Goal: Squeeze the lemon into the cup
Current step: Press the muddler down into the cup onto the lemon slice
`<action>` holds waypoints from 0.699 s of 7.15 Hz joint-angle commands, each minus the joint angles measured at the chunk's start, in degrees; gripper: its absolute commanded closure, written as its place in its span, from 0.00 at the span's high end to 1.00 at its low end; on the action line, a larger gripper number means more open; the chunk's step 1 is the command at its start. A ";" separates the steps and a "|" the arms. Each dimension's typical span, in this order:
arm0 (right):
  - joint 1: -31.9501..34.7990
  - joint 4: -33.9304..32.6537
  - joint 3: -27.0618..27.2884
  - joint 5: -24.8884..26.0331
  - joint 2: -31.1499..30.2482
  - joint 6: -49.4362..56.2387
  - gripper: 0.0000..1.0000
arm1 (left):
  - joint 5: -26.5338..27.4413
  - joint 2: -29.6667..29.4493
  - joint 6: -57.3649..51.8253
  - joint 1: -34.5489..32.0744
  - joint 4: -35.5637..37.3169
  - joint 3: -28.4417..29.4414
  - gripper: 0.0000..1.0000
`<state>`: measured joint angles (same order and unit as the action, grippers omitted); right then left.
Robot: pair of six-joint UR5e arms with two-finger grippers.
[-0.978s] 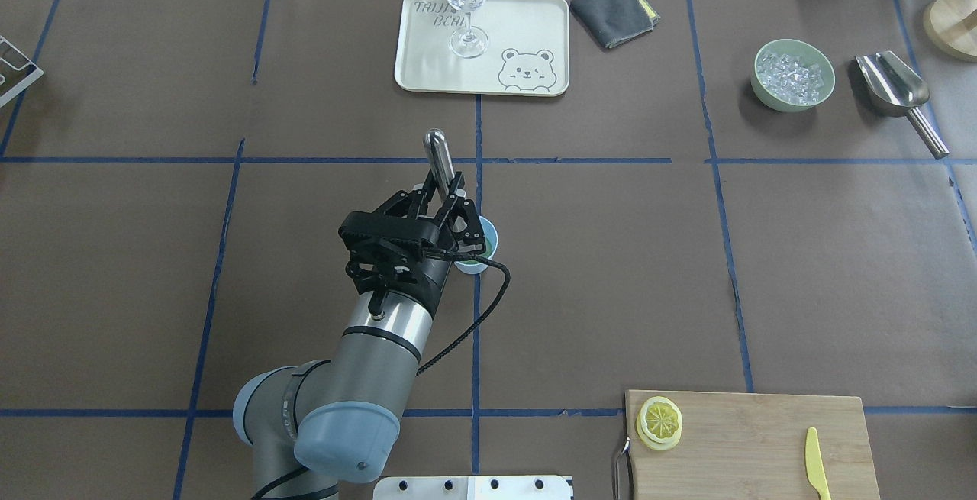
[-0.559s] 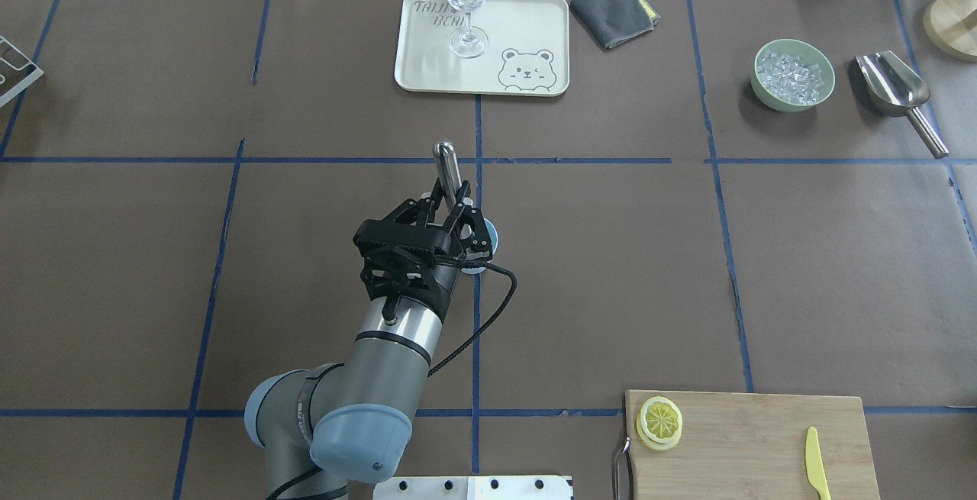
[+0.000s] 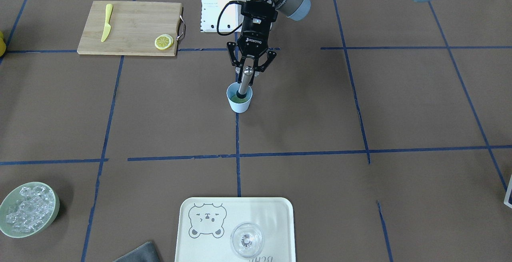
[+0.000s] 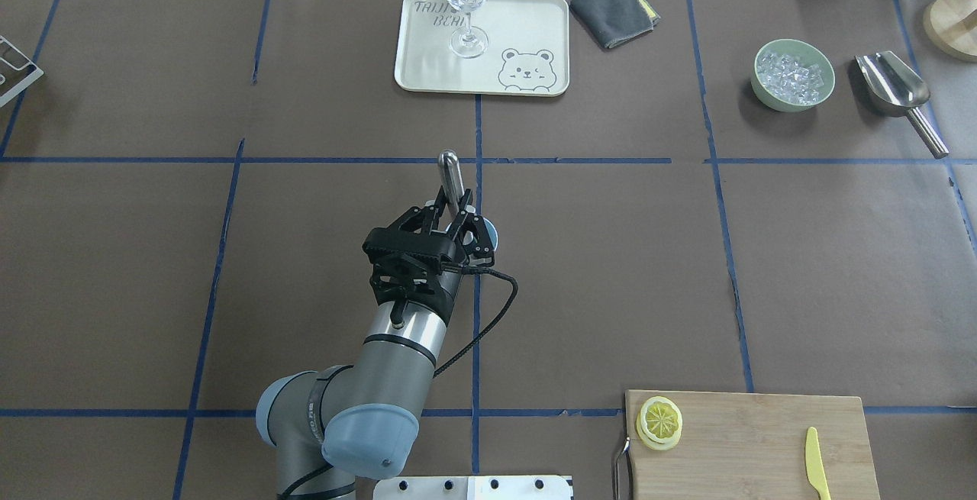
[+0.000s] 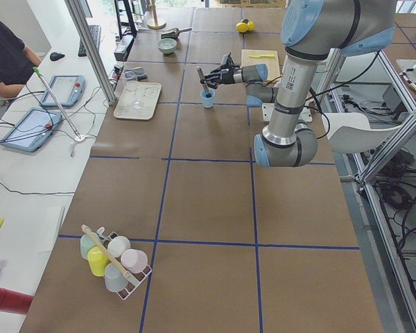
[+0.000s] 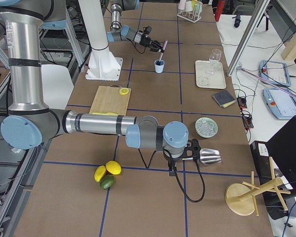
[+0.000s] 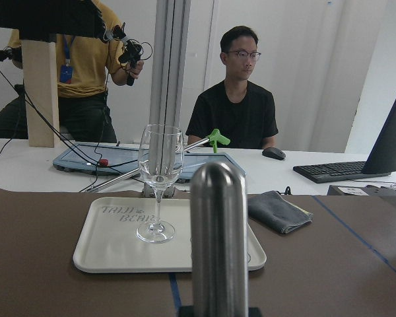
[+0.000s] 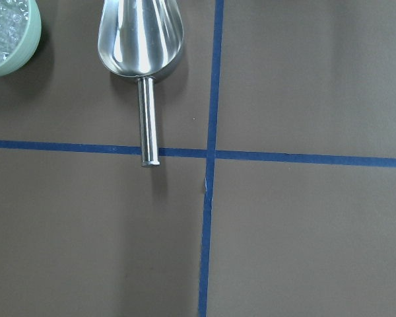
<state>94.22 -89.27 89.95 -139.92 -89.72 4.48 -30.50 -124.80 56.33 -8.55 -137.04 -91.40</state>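
**Gripping a steel rod planted in the blue cup**

Holds the left fingers (image 3: 258, 68) closed on a brushed-steel cylindrical rod (image 3: 245, 79). Tilts that rod, with its dark lower end down inside the small light-blue handleless cup (image 3: 240, 105). Cup upright at mid-surface on a blue tape line, greenish matter at its bottom.

On the bamboo cutting board (image 4: 763, 439), well apart from the cup: the thin round lemon slice (image 4: 660, 420), stacked on a second, and a slim yellow knife (image 4: 815, 463).

Cannot tell whether the right fingers (image 6: 193, 148) are open or closed; just beside a shiny steel scoop (image 6: 209, 156).
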 commanded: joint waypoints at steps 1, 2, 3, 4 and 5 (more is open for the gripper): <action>0.00 -0.02 -0.04 0.00 0.07 0.00 1.00 | 0.00 -0.09 0.01 0.38 -0.24 1.22 0.00; 0.00 -0.02 -0.04 0.00 0.07 0.00 1.00 | 0.00 -0.09 0.01 0.82 -0.24 1.22 0.00; 0.00 -0.02 -0.04 0.00 0.07 0.00 1.00 | -0.09 0.00 0.01 0.91 -0.24 1.22 0.00; 0.00 -0.02 -0.04 0.00 0.07 0.00 1.00 | -0.17 -0.09 -0.08 0.91 -0.24 0.87 0.00; 0.00 -0.02 -0.04 0.00 0.07 0.00 1.00 | -0.44 -0.18 -0.42 0.91 -0.24 0.35 0.00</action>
<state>94.22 -89.30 89.92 -139.92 -89.65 4.48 -30.71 -124.89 56.19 -7.68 -137.28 -90.57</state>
